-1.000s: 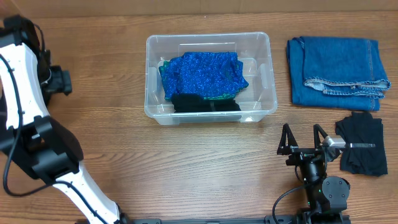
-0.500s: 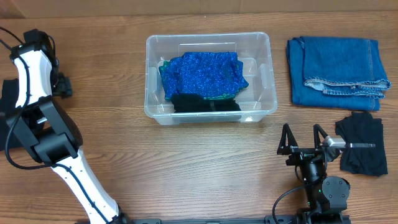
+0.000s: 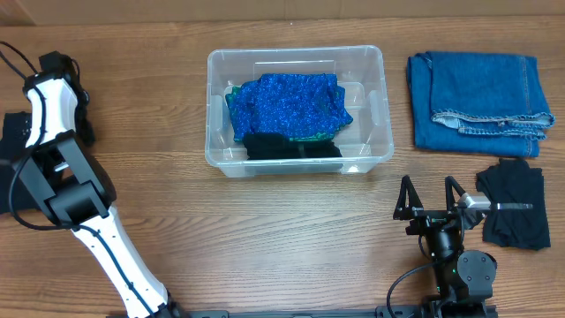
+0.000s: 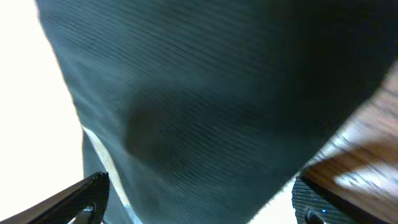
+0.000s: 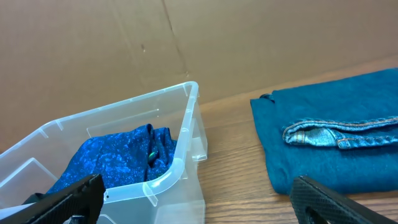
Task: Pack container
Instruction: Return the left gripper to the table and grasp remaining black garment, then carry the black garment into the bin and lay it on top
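The clear container [image 3: 296,62] stands at the table's middle back. It holds a blue speckled cloth [image 3: 287,106] with a black cloth [image 3: 287,147] at its front. In the right wrist view the container's corner [image 5: 180,162] and the blue cloth [image 5: 112,162] show. My right gripper [image 3: 433,196] is open and empty, in front of and to the right of the container; it also shows in its own view [image 5: 199,208]. My left gripper [image 4: 199,202] is open just above a dark ribbed cloth [image 4: 205,93] that fills its view. In the overhead view its jaws are hidden at the far left edge.
Folded blue jeans [image 3: 481,102] lie at the back right and show in the right wrist view [image 5: 329,143]. A black garment [image 3: 514,205] lies right of my right gripper. The left arm [image 3: 53,115] stands along the left edge. A cardboard wall [image 5: 186,43] is behind.
The left arm has lowered toward the dark cloth at the table's left edge. The right arm, container and clothes have not moved.
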